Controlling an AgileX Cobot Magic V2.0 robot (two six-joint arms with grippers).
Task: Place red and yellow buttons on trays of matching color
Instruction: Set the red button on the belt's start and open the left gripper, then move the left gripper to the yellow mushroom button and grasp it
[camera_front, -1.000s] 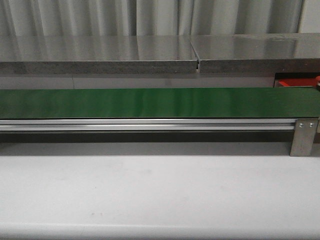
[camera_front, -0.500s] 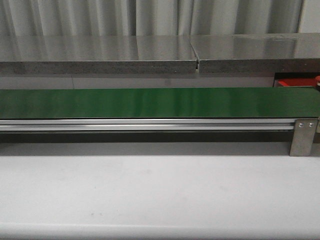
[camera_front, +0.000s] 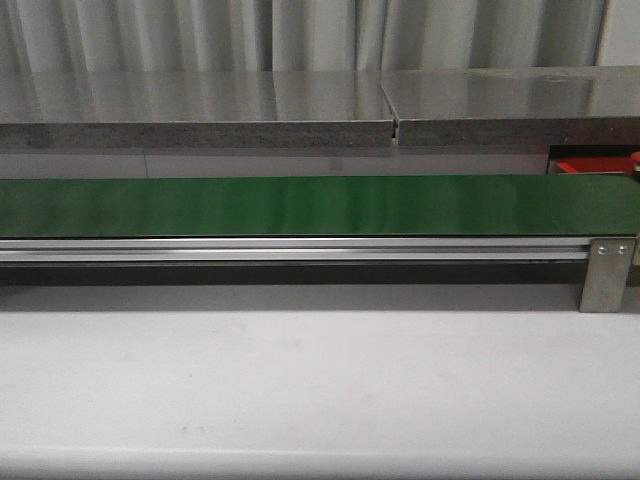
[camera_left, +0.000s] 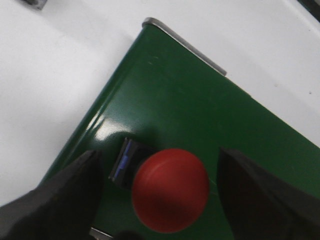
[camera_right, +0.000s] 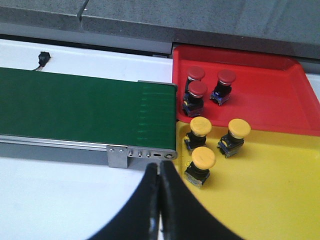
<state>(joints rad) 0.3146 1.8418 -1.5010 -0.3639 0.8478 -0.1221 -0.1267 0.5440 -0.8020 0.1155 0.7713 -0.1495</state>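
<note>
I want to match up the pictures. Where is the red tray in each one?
Front view: red tray is only a sliver at the far right edge, behind the green belt.
Left wrist view: not in it.
Right wrist view: red tray holds three red buttons, beside the belt's end, touching the yellow tray.
Shared landmark: the green belt.

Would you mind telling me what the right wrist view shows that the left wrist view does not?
Only the right wrist view shows the red tray with three red buttons, the yellow tray with three yellow buttons, and the shut right gripper. Only the left wrist view shows a red button lying on the belt between the open left gripper's fingers. Both show the green belt.
</note>
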